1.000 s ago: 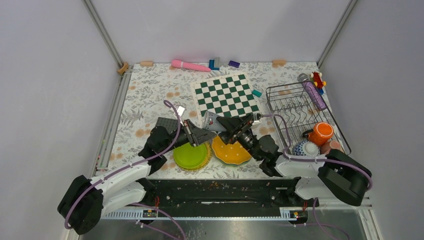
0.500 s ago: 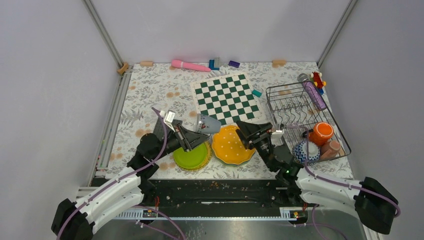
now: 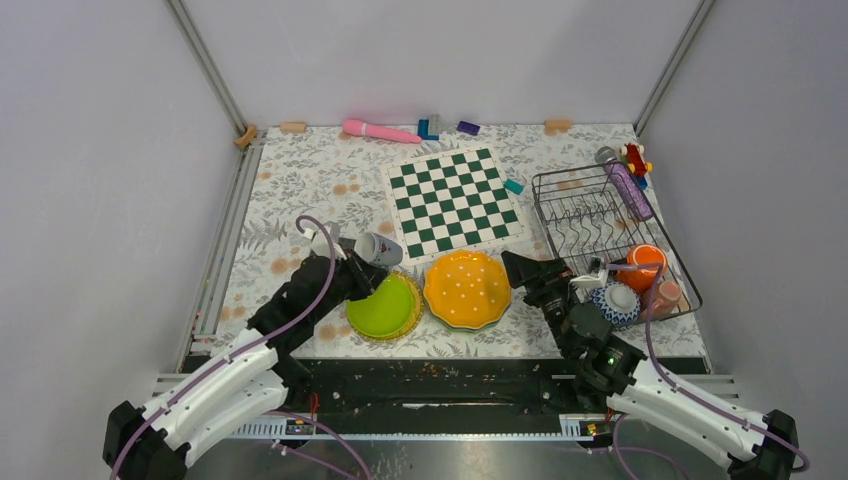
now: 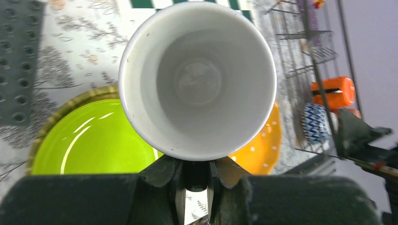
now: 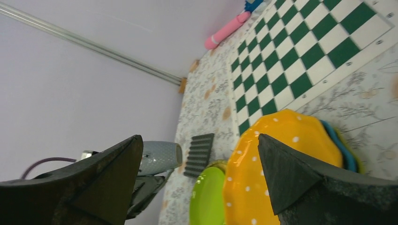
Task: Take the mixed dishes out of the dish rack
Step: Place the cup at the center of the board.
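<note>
The left fingers (image 4: 195, 172) pinch only the white cup's (image 4: 197, 79) handle. The cup lies on its side in the air, over the 12 o'clock edge of the lime-green plate (image 3: 385, 308). So narrow a hold may let it swivel or slip, so that it drops onto that plate or lands tilted on the rim. The right fingers (image 3: 522, 266), spread and empty, sit near the dish rack's (image 3: 585, 225) 8 o'clock corner, where a reach for the orange cup (image 3: 645, 262) could snag a wire. Against a second ago the arms have parted: the cup has gone toward 9 o'clock, the right arm toward 3 o'clock.
</note>
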{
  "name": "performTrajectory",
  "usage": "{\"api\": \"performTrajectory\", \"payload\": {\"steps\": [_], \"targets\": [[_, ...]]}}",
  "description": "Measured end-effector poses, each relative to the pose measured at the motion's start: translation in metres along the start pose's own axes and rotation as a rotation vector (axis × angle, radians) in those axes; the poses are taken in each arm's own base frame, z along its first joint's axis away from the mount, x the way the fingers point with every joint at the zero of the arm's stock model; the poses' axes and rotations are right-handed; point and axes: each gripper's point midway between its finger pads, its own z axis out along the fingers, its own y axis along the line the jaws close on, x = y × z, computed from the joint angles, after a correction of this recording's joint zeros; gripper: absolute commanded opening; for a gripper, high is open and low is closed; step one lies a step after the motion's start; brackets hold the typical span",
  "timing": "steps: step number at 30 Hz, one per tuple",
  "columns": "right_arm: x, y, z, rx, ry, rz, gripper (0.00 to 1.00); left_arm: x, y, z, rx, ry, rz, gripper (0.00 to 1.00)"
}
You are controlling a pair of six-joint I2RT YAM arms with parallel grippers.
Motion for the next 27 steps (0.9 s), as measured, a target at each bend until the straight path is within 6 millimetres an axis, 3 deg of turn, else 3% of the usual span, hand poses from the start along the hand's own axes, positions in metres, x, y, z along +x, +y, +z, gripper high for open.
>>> {"api": "performTrajectory", "payload": {"steps": [7, 11, 21, 27], "targets": [[-0.001, -0.030, -0.006, 0.103, 0.014, -0.181, 1.00, -0.003, 0.041, 0.005, -0.246, -0.004, 0.022, 0.00], [-0.005, -0.034, -0.008, 0.134, 0.027, -0.261, 1.00, -0.008, 0.058, 0.016, -0.372, 0.001, 0.069, 0.00], [-0.015, -0.045, -0.017, 0.228, 0.068, -0.440, 1.00, -0.018, 0.075, 0.062, -0.527, 0.057, 0.199, 0.00], [-0.028, -0.059, -0.023, 0.310, 0.051, -0.529, 1.00, -0.013, 0.090, 0.080, -0.585, 0.113, 0.246, 0.00]]}}
